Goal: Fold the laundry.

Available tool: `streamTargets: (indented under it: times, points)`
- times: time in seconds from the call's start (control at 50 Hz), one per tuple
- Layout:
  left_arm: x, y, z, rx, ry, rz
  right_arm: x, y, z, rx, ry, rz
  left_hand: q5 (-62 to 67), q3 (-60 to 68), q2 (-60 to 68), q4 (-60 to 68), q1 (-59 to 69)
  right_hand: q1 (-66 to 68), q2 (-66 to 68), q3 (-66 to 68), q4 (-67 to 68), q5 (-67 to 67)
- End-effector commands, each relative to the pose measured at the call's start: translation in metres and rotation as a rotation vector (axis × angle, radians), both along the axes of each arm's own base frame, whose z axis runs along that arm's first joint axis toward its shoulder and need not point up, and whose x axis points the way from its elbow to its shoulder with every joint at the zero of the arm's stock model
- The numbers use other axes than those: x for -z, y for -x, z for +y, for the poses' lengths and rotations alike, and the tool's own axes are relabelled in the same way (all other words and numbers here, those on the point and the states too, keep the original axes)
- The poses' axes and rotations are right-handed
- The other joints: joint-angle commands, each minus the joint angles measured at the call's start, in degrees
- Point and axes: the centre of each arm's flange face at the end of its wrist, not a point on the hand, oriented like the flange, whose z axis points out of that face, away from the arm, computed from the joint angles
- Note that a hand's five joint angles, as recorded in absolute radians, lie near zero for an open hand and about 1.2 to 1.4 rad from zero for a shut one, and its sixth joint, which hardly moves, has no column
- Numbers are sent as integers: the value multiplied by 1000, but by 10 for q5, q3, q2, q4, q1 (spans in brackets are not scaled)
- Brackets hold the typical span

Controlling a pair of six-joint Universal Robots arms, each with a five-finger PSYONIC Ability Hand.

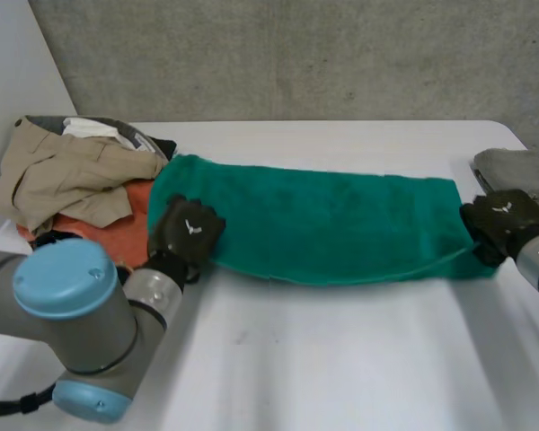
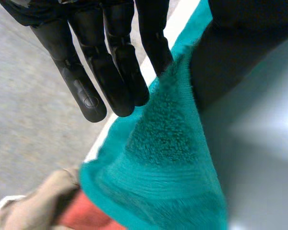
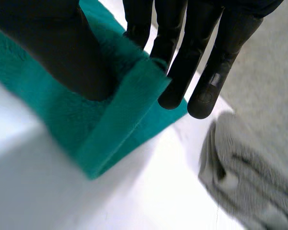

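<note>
The left hand point(image 1: 187, 229) pinches the near left corner of the green towel point(image 1: 323, 224) between thumb and fingers, and the right hand point(image 1: 506, 218) pinches the right end likewise. Either fingertip grip may slip on lifting, and the left corner may drag the clothes pile point(image 1: 72, 175) just beside it. The towel lies on the white table point(image 1: 323, 359), long axis running left to right between the hands.
</note>
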Motion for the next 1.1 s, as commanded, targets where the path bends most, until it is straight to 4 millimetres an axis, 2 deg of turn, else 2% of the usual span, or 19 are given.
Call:
streamTargets:
  times: [0.02, 0.1, 0.24, 0.38, 0.56, 0.7, 0.84, 1.02, 1.1]
  points:
    - [3, -3, -1, -8, -13, 0, -2, 32, -14, 100, 10, 6, -152, -147, -146, -146, -140, 228, 125, 121, 119, 131]
    - [-1, -10, -6, -37, -5, 5, -3, 42, -17, 129, 16, 6, -293, -288, -287, -287, -281, 228, 125, 121, 119, 131]
    - [-1, -33, -11, -102, -26, -4, -3, 56, -22, 169, 14, 2, -303, -299, -298, -298, -292, 228, 125, 121, 119, 131]
    - [7, -45, -9, -122, -81, 0, 0, 55, -22, 165, 7, 3, -296, -292, -291, -291, -285, 228, 125, 121, 119, 131]
    - [13, -49, -6, -85, -184, 30, 3, 55, -21, 162, -3, -7, -256, -252, -251, -251, -245, 228, 125, 121, 119, 131]
    - [16, -52, -19, -49, -192, 38, 5, 52, -19, 136, -12, -12, -256, -252, -251, -251, -245, 228, 125, 121, 119, 131]
    - [35, -51, -36, -59, -229, 29, 11, 52, -18, 134, -32, -15, -222, -218, -217, -217, -211, 228, 125, 121, 119, 131]
    - [40, -47, -48, -60, -228, 27, 13, 51, -16, 132, -41, -14, -197, -193, -192, -192, -186, 228, 125, 121, 119, 131]
    - [39, -45, -56, -60, -215, 35, 14, 51, -16, 134, -43, -14, -148, -144, -143, -143, -137, 228, 125, 121, 119, 131]
